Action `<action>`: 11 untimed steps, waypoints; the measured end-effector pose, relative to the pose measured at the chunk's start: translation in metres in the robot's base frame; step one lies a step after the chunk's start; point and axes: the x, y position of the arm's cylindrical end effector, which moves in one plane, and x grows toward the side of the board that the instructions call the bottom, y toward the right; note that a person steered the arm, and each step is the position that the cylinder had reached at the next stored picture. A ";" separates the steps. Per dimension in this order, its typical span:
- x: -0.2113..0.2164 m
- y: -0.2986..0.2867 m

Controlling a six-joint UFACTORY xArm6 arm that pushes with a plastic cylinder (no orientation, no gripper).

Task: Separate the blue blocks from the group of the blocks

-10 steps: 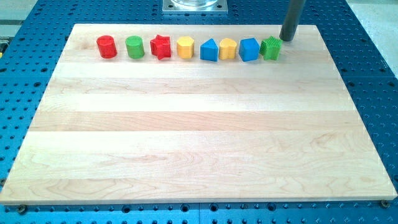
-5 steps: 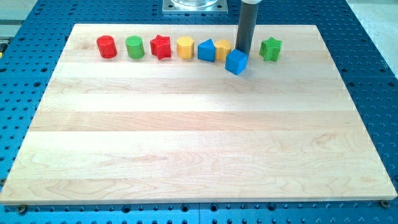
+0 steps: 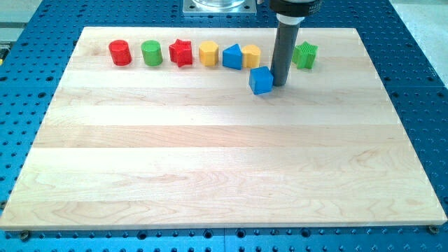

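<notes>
A row of blocks lies along the view's top of the wooden board (image 3: 210, 161). From the left: red cylinder (image 3: 120, 52), green cylinder (image 3: 151, 52), red star (image 3: 180, 52), yellow block (image 3: 208, 52), blue triangular block (image 3: 232, 57), yellow block (image 3: 251, 56), then a gap, then a green star (image 3: 304, 54). A blue cube (image 3: 260, 80) sits below the row, out of line. My tip (image 3: 280, 84) stands right against the cube's right side.
The board rests on a blue perforated table (image 3: 420, 84). A metal mount (image 3: 219, 6) shows at the view's top edge, behind the row.
The rod moved from the view's top right, beside the green star, into the row. The blue cube has been pushed out of the row, down and slightly left.
</notes>
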 end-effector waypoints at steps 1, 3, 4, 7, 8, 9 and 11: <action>-0.067 0.011; -0.160 -0.013; -0.160 -0.084; -0.078 -0.092; -0.024 -0.097; 0.031 -0.098; 0.034 -0.126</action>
